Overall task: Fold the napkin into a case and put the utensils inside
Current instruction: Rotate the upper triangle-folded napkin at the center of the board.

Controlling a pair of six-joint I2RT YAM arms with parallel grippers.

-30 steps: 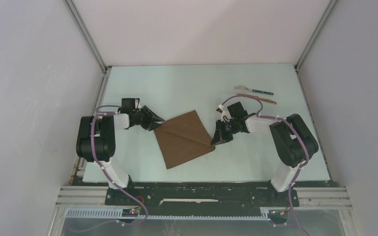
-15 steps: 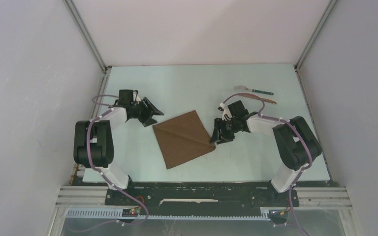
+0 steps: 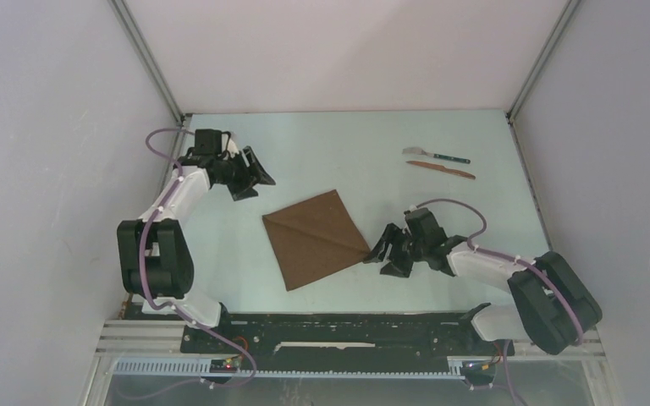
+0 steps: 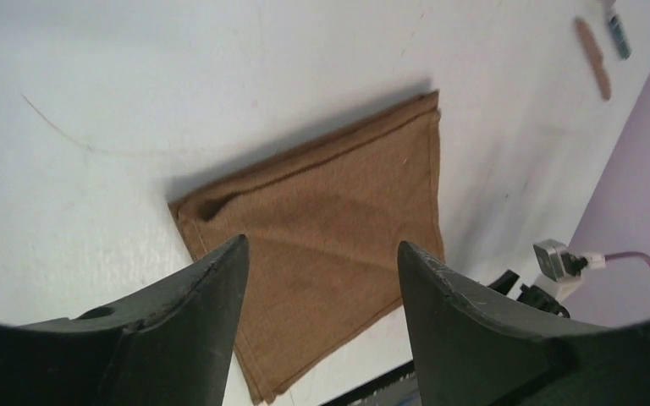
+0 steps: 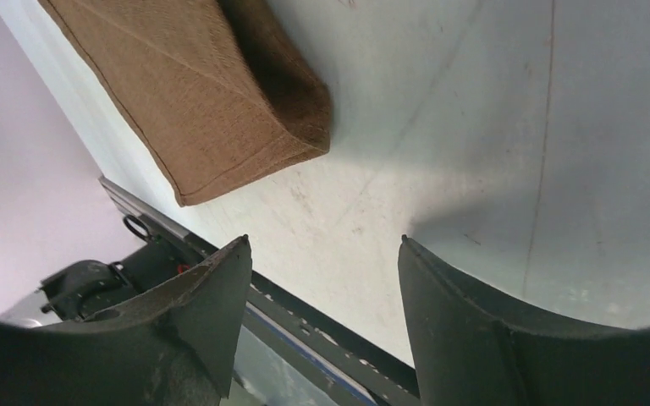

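The dark-brown napkin [image 3: 315, 238] lies flat mid-table as a tilted square, with a diagonal crease and doubled edges. It also fills the middle of the left wrist view [image 4: 330, 211] and the top left of the right wrist view [image 5: 212, 93]. My left gripper [image 3: 256, 176] is open, up and left of the napkin's left corner and clear of it [image 4: 323, 245]. My right gripper [image 3: 384, 252] is open just right of the napkin's right corner, with only bare table between its fingers [image 5: 324, 241]. The utensils lie at the far right: a silver-headed, teal-handled piece [image 3: 436, 155] and a reddish-brown knife [image 3: 441, 169].
White walls close in the table [image 3: 347, 144] on the left, back and right. A dark rail [image 3: 347, 326] with the arm bases runs along the near edge. The reddish-brown knife [image 4: 592, 55] shows far off in the left wrist view.
Both grippers have opened and drawn away from the napkin's corners. The left went toward the far left, the right toward the near edge. The napkin has stayed where it was.
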